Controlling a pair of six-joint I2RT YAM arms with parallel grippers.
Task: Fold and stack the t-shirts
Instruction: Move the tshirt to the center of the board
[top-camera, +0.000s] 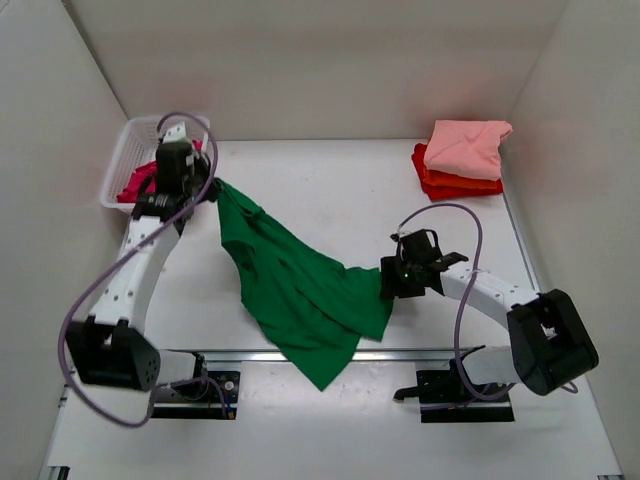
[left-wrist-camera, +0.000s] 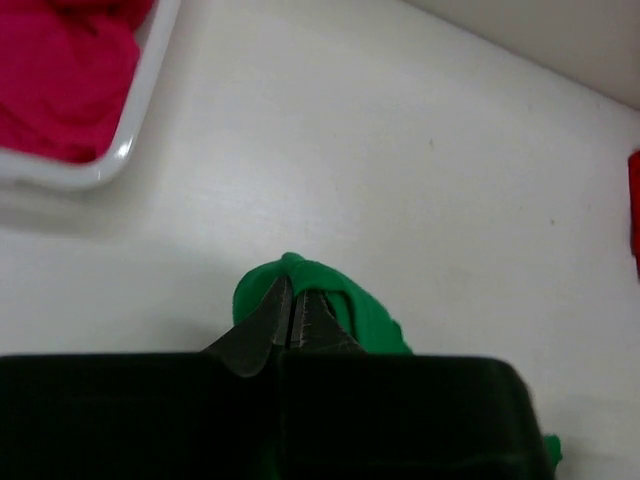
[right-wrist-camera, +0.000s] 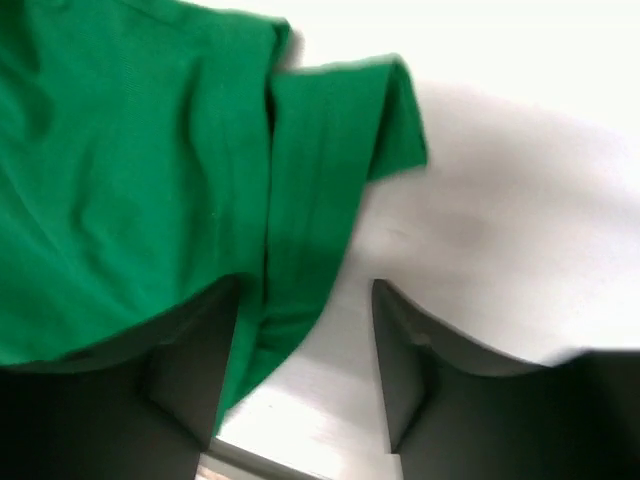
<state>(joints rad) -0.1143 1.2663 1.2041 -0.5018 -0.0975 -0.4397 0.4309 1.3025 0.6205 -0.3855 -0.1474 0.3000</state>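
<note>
A bright green t-shirt (top-camera: 300, 290) lies stretched out from the back left to the front edge of the table. My left gripper (top-camera: 208, 190) is shut on its far corner, and the left wrist view shows the fingers pinching a green fold (left-wrist-camera: 330, 300) at the gripper (left-wrist-camera: 292, 295). My right gripper (top-camera: 388, 280) is open at the shirt's right edge. In the right wrist view the gripper (right-wrist-camera: 306, 290) stands low over the table, with the green cloth (right-wrist-camera: 130, 170) reaching under its left finger (right-wrist-camera: 195, 360).
A salmon pink shirt (top-camera: 465, 147) lies folded on an orange-red and red stack (top-camera: 450, 183) at the back right. A white lattice basket (top-camera: 125, 160) at the back left holds a magenta shirt (left-wrist-camera: 60, 70). The green shirt's lower end overlaps the front metal rail (top-camera: 420, 353).
</note>
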